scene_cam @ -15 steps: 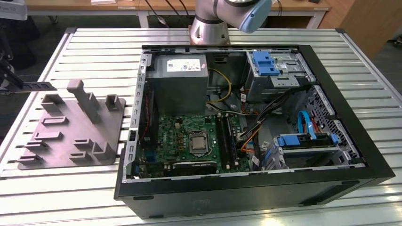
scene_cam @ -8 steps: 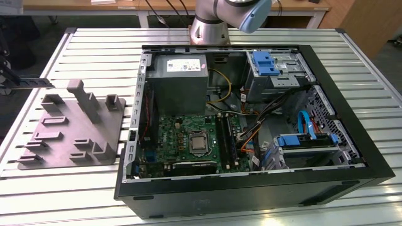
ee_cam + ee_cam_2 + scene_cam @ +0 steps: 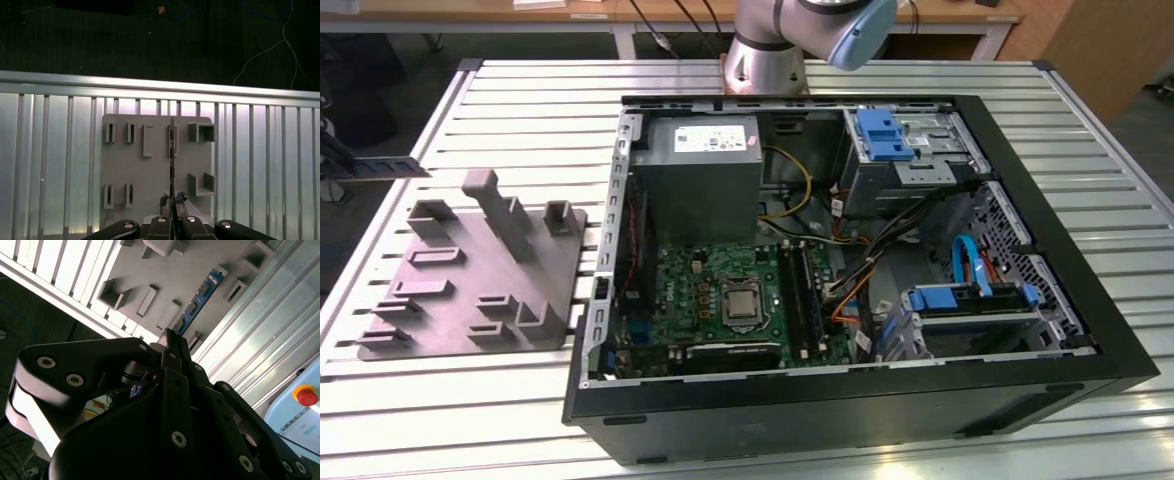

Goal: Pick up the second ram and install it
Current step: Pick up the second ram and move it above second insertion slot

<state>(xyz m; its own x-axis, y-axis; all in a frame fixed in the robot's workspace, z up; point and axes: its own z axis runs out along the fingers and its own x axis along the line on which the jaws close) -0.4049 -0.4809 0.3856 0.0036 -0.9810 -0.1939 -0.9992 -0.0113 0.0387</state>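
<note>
Pinching one end of the memory stick (image 3: 197,302), the claw (image 3: 172,337) is closed tight on it. The stick hangs edge-on over the gray holder tray (image 3: 125,170) — probably to keep its long edge free for the board's slots (image 3: 797,288).

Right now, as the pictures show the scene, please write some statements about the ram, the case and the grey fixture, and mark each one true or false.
1. The computer case lies open on the slatted table. True.
2. The end effector is shut on the second ram. True.
3. The second ram is already inside the computer case. False: it is held over the grey fixture.
4. The grey fixture lies at the exterior view's right of the computer case. False: it lies at the exterior view's left.
</note>
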